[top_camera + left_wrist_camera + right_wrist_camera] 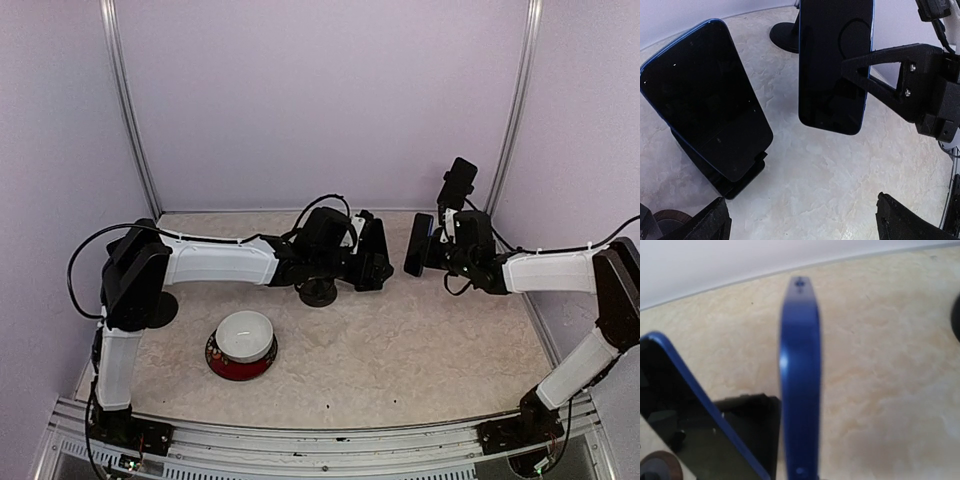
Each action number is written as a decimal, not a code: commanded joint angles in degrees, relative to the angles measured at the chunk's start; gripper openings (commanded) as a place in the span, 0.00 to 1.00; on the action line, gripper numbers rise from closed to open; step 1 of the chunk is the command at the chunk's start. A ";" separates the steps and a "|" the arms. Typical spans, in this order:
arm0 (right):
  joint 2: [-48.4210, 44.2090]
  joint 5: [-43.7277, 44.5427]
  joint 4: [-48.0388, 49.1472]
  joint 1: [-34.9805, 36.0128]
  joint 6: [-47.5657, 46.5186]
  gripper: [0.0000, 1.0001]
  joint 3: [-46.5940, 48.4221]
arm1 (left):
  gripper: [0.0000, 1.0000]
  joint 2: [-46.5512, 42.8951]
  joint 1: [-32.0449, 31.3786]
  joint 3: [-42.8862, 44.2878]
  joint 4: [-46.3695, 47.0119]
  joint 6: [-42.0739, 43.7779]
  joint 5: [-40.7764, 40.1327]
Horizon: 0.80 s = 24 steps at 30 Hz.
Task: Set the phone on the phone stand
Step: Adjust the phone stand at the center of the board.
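Note:
A dark phone with a blue rim (705, 100) leans on the black phone stand (737, 182), also seen in the right wrist view as the phone (670, 405) on the stand (752, 432). My left gripper (802, 220) is open just in front of it, with nothing between its fingers (710, 222); in the top view the left gripper (378, 262) covers most of that phone. My right gripper (432, 250) is shut on a second blue-rimmed phone (418, 245), holding it upright above the table beside the stand; this held phone (835, 65) appears edge-on (800, 380) in the right wrist view.
A white bowl on a red plate sits front left. A black round base (318, 292) lies under the left arm, and another round base (785, 37) stands behind the held phone. Walls close off the back and both sides.

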 commanded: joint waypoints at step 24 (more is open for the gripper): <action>4.30 -8.87 3.20 -2.58 -0.89 0.00 5.42 | 0.99 4.27 3.55 8.24 1.89 -2.81 -9.36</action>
